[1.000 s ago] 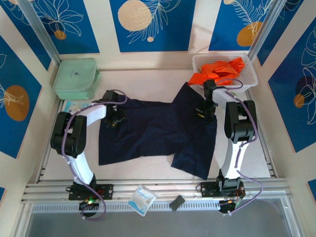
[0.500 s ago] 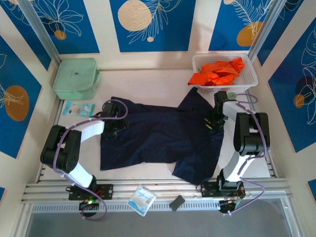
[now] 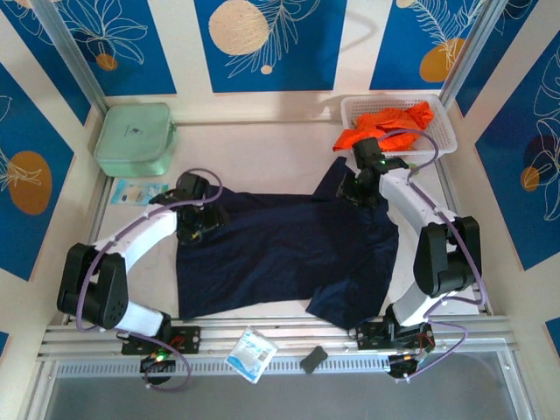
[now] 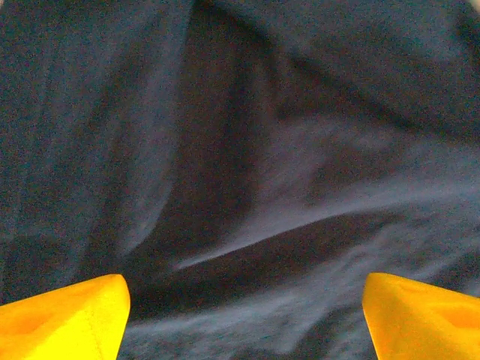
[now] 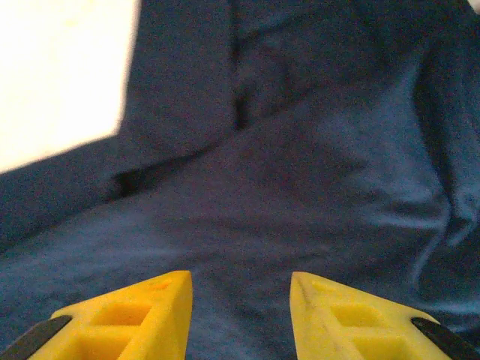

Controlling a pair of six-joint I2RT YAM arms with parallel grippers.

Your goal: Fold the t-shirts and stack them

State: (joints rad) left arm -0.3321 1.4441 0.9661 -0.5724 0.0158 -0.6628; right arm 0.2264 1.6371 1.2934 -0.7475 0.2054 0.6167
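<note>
Navy t-shirt [image 3: 280, 249] lies spread mid-table [image 3: 254, 149], long axis left to right; its collar end cannot be made out. Orange t-shirt [image 3: 385, 129] sits bunched in the white basket [image 3: 442, 144], far right. Both arms reach forward: left gripper [image 3: 194, 229], fingers spread wide, and right gripper [image 3: 360, 194], fingers parted, hover over the shirt's far corners, holding nothing.

The navy t-shirt [image 3: 280, 249] is soft matt wrinkled cloth, the fingers [image 4: 67, 319] smooth yellow plastic

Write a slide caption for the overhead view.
The left arm and right arm lean over a navy t-shirt spread on the table; an orange t-shirt sits heaped in the white basket behind.
</note>
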